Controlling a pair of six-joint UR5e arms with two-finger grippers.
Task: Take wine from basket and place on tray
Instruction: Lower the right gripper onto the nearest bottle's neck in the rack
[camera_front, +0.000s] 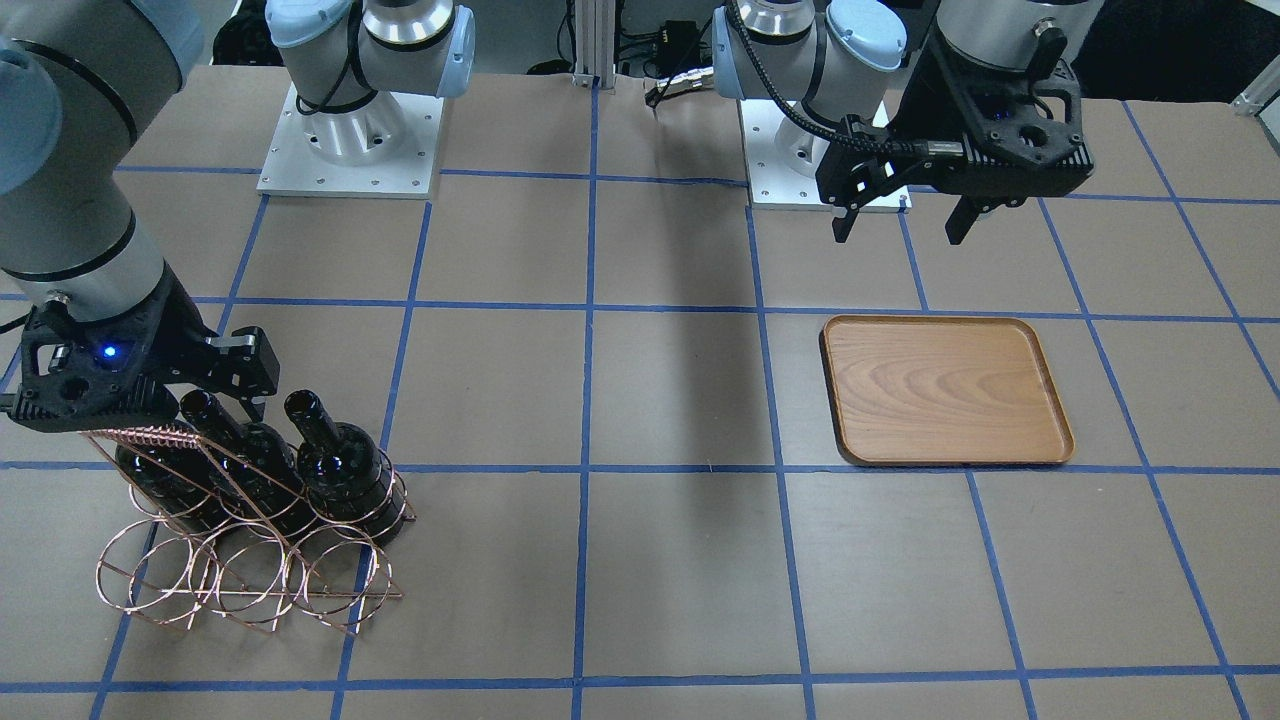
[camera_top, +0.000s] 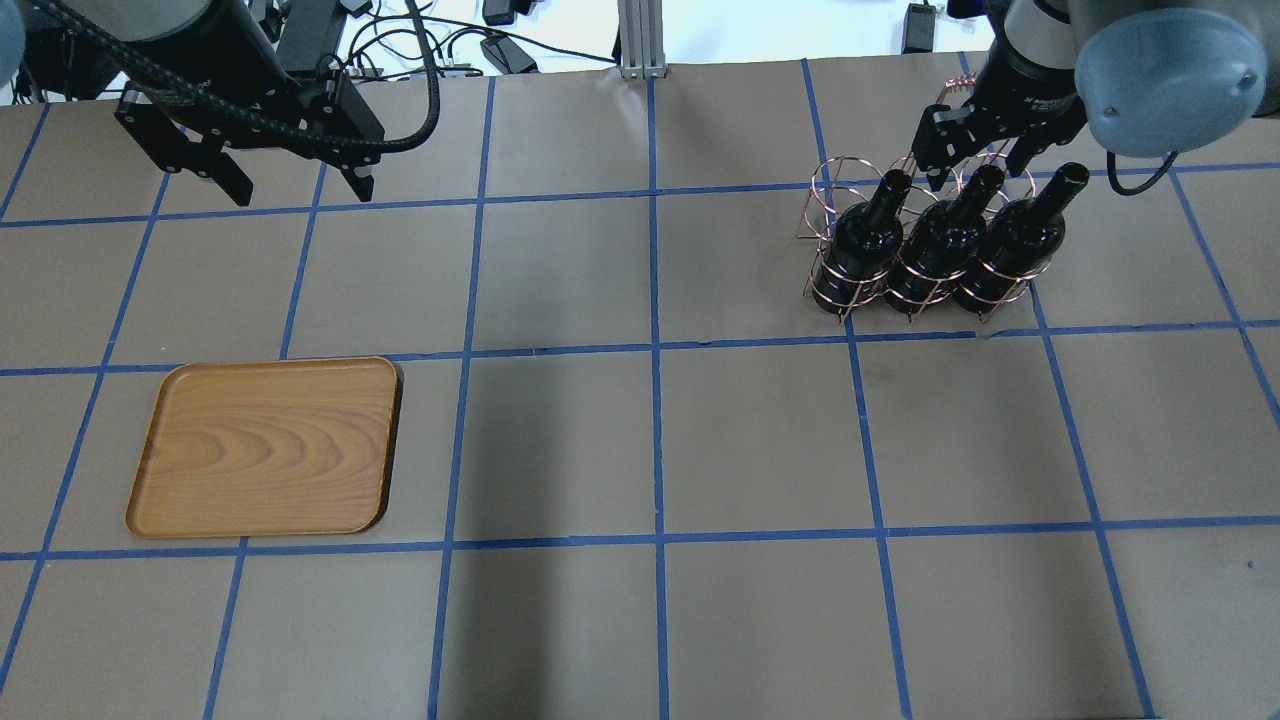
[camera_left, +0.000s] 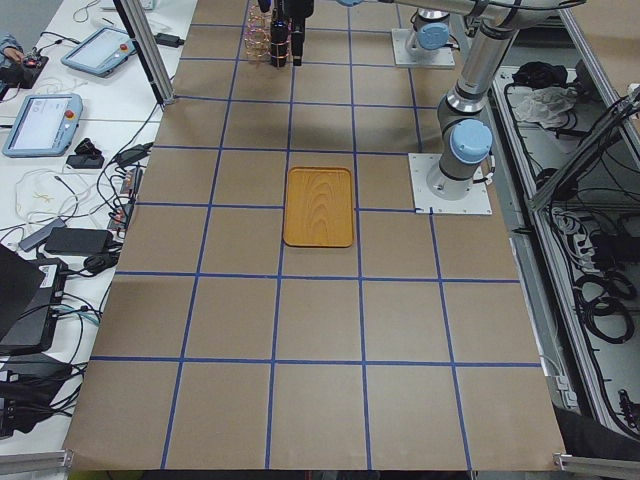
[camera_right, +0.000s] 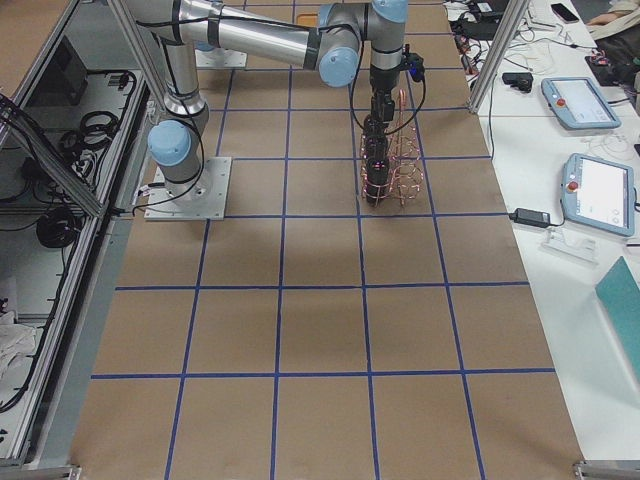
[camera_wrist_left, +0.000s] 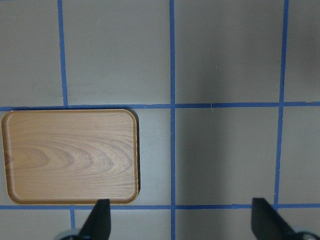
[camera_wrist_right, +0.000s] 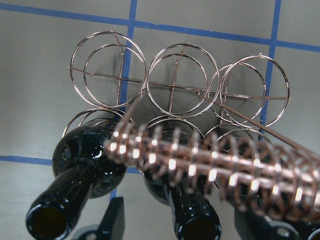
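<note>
Three near-black wine bottles lie side by side in the copper wire basket (camera_top: 838, 186), necks pointing up and away. My right gripper (camera_top: 978, 168) is open and straddles the neck of the middle wine bottle (camera_top: 937, 240), just behind the coiled handle bar (camera_wrist_right: 210, 167). In the right wrist view one finger (camera_wrist_right: 114, 218) stands left of that neck (camera_wrist_right: 196, 225). The wooden tray (camera_top: 265, 445) lies bare on the table's other side. My left gripper (camera_top: 295, 190) is open and empty, hovering beyond the tray; its fingertips (camera_wrist_left: 98, 220) frame the tray's edge in the left wrist view.
The table is brown paper with a blue tape grid. The two arm bases (camera_front: 350, 140) stand at the robot's edge. The basket's upper row of rings (camera_wrist_right: 177, 80) holds no bottles. Tablets and cables (camera_left: 60, 110) lie beyond the table's operator edge.
</note>
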